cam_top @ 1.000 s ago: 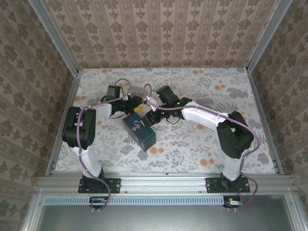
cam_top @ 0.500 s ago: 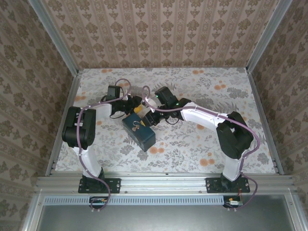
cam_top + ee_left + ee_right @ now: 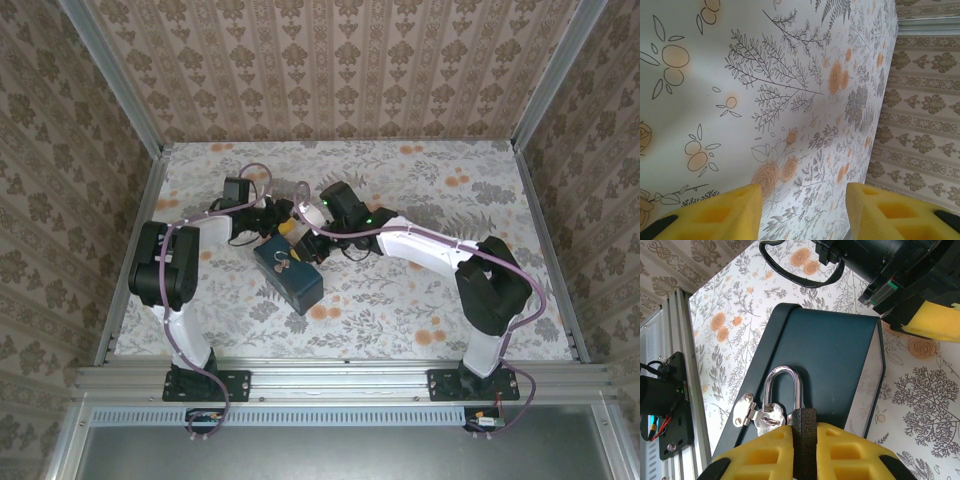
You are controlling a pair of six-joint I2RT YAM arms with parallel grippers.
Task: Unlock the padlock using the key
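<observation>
Plainly, the right gripper (image 3: pixel 804 431) is clenched on the padlock (image 3: pixel 804 442). In the right wrist view its two yellow pads (image 3: pixel 765 455) press against either side of the lock's body, with no gap showing on either side. The body is dark grey and dull, and it looks like a narrow upright block between the pads. A bright, polished silver shackle rises out of its top in a slim arch. One leg of the shackle runs down into the body. The other comes down at a small silvery hasp (image 3: pixel 752 415) with visible screw heads, fixed at the box's (image 3: pixel 830 350) edge. The shackle lies against the box's dark blue face, which shows through the arch.

From above, the box lies skewed on the floral table (image 3: pixel 765 75), between the two arms and a little nearer the left one. The padlock sits about midway along the box, near where both grippers meet.

The left gripper (image 3: pixel 804 200) is released. In its own wrist view its yellow fingers stand apart, with bare table showing between them and nothing held. In the right wrist view one of those fingers (image 3: pixel 935 320) sits just beside the box's far corner. Whether it touches the box I cannot tell.
</observation>
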